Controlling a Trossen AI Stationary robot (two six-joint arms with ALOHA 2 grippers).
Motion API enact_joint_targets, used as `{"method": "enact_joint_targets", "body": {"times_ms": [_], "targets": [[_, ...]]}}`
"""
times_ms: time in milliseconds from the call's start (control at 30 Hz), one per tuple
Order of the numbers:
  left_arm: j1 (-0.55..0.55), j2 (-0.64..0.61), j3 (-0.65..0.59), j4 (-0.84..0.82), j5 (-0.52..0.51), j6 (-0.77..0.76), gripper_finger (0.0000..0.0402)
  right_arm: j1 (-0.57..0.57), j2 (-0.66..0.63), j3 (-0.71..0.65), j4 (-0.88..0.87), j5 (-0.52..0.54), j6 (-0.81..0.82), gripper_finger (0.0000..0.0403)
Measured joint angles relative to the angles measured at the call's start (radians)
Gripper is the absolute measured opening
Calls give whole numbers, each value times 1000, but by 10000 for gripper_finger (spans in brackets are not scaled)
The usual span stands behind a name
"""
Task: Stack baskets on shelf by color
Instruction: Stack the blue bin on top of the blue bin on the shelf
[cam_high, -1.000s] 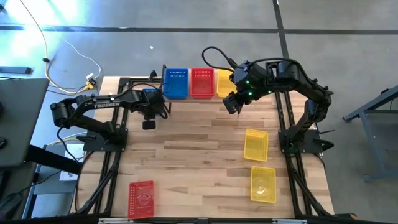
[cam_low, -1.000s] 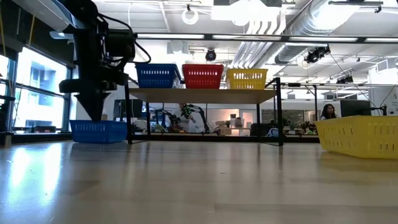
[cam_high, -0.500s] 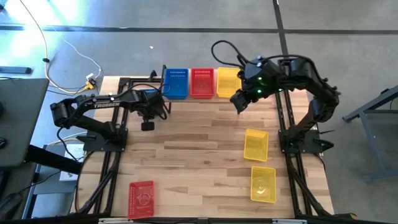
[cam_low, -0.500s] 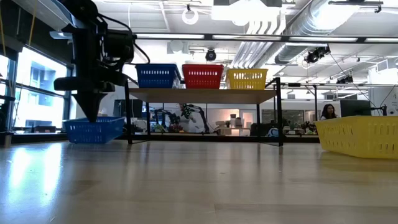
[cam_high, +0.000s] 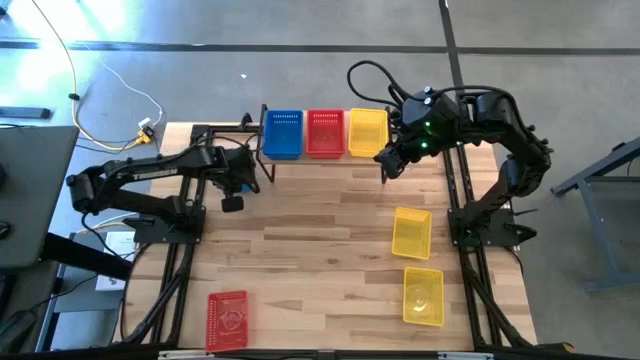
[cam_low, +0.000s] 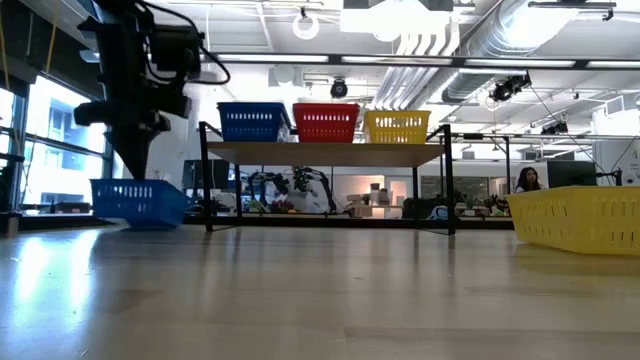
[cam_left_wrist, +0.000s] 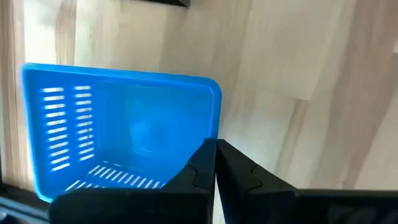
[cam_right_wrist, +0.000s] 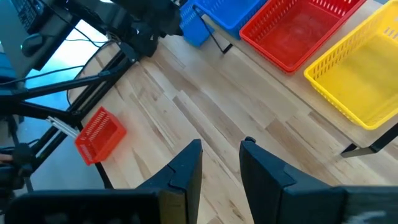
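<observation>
My left gripper (cam_low: 130, 172) stands left of the shelf (cam_low: 325, 153) and is shut on a blue basket (cam_low: 140, 201), which also shows in the left wrist view (cam_left_wrist: 118, 130). On the shelf sit a blue basket (cam_high: 283, 134), a red one (cam_high: 325, 133) and a yellow one (cam_high: 367, 131), side by side on their bottoms. My right gripper (cam_high: 385, 166) hovers open and empty just in front of the shelf's right end. Two yellow baskets (cam_high: 411, 232) (cam_high: 422, 295) and a red basket (cam_high: 228, 320) lie flat on the table. My left gripper pinches the rim of one wall of the blue basket (cam_left_wrist: 217, 124), one finger (cam_left_wrist: 198, 165) inside and one outside. The fingers come from above, pointing down. The basket hangs tilted below them, raised a little; whether its lowest corner (cam_low: 160, 224) touches the table I cannot tell.
The shelf's black legs (cam_low: 207, 190) stand close to the held basket. The red basket lies near the table's near-left corner, the two yellow ones along its right side. Bare wood (cam_high: 310, 230) spans the middle of the table.
My left gripper has risen and shifted toward the table's left, taking the blue basket with it: the basket lay flat on the table and now hangs tilted. My right arm has drawn back from over the shelf toward the right, uncovering the yellow basket there.
</observation>
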Motion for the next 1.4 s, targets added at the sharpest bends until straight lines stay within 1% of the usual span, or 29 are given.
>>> {"method": "enact_joint_targets", "body": {"times_ms": [167,367,467,567,667,767,867,933,1000,1100,1200,1267,1400], "targets": [[-44,-76,0,-30,0,-76,0,0,0,0,0,22,-31,94],[-112,-158,0,-28,-1,-157,0,0,2,0,9,125,-97,94],[-147,-171,0,-28,-27,-177,0,0,3,0,10,175,-132,94],[-176,-171,0,-28,-37,-213,0,2,6,-1,10,178,-162,94],[-194,-164,0,-28,-12,-251,0,11,10,-18,2,149,-178,94],[-203,-149,0,-28,-10,-273,1,38,9,-47,1,133,-217,94],[-202,-132,0,-28,-11,-280,6,75,10,-76,1,145,-228,94],[-202,-119,0,-27,-11,-281,18,92,10,-87,1,143,-229,94],[-198,-112,0,-27,-11,-281,34,100,10,-90,1,118,-225,94],[-192,-101,0,-27,-12,-284,66,101,10,-90,1,115,-209,94],[-191,-95,0,-28,-10,-283,102,101,10,-89,0,151,-238,94],[-191,-96,0,-28,10,-275,123,97,9,-88,0,178,-266,94],[-192,-96,0,-28,30,-269,154,78,9,-90,2,215,-313,94]]}}
